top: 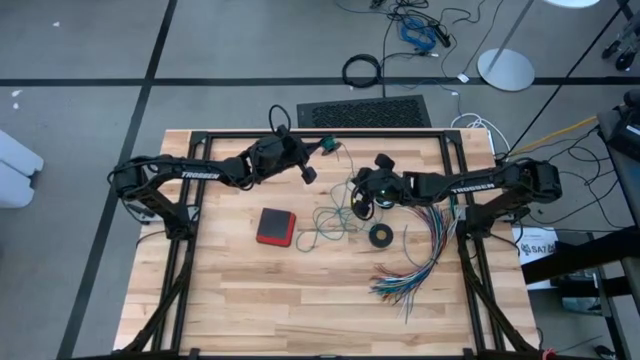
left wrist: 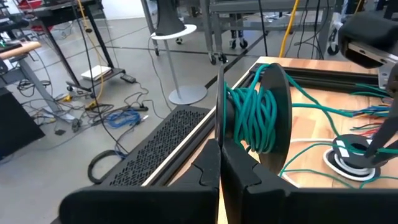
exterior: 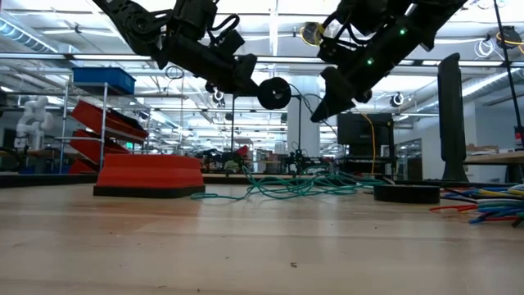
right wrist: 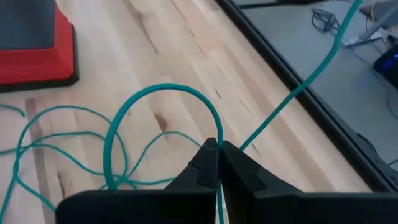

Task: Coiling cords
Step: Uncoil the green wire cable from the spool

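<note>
Here, the left gripper (left wrist: pixel 219 163), closed on a black spool (left wrist: pixel 273 118), sits upper centre. The right gripper (right wrist: pixel 217 155) pinches the teal cord (right wrist: pixel 118 134), centre. Feeding it taut should give 1 neat coil.

Even overhead light, soft shadows; low view's foreground table (exterior: pixel 246 254) blurred

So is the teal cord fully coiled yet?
No. Part of the teal cord is wound on the spool; loose loops remain on the table.
</note>
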`<control>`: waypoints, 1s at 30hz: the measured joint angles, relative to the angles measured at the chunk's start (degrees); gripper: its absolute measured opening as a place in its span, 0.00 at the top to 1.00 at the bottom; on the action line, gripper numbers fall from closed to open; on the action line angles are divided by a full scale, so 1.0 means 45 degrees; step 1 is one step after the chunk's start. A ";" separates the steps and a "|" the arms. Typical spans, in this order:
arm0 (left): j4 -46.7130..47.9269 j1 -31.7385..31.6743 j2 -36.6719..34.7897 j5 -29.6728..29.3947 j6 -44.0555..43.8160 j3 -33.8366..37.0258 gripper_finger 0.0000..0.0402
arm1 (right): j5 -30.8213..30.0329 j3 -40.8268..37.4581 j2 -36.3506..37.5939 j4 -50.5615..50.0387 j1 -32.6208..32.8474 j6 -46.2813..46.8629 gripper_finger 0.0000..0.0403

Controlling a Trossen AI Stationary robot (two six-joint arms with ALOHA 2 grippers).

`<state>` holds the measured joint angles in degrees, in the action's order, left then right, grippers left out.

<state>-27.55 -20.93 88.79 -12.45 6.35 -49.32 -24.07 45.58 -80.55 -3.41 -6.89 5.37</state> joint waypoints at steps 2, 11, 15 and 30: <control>0.0000 0.0002 0.0000 0.0001 -0.0005 0.0000 1.00 | 0.0005 -0.0002 0.0000 -0.0262 0.0080 0.0088 0.98; 0.0012 0.0000 0.0000 0.0050 -0.0005 0.0000 1.00 | -0.0013 -0.0005 0.0000 -0.1111 0.0714 0.0210 0.73; 0.0024 0.0000 0.0000 0.0074 -0.0005 0.0000 1.00 | -0.0155 -0.0005 0.0000 -0.1295 0.1080 0.0286 0.60; 0.0044 0.0010 0.0000 0.0248 -0.0020 0.0000 1.00 | -0.3902 -0.0443 0.1033 0.0251 0.1754 -0.0211 0.55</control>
<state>-27.35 -20.88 88.79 -11.34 6.26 -49.32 -41.63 43.59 -75.90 -2.28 1.01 4.42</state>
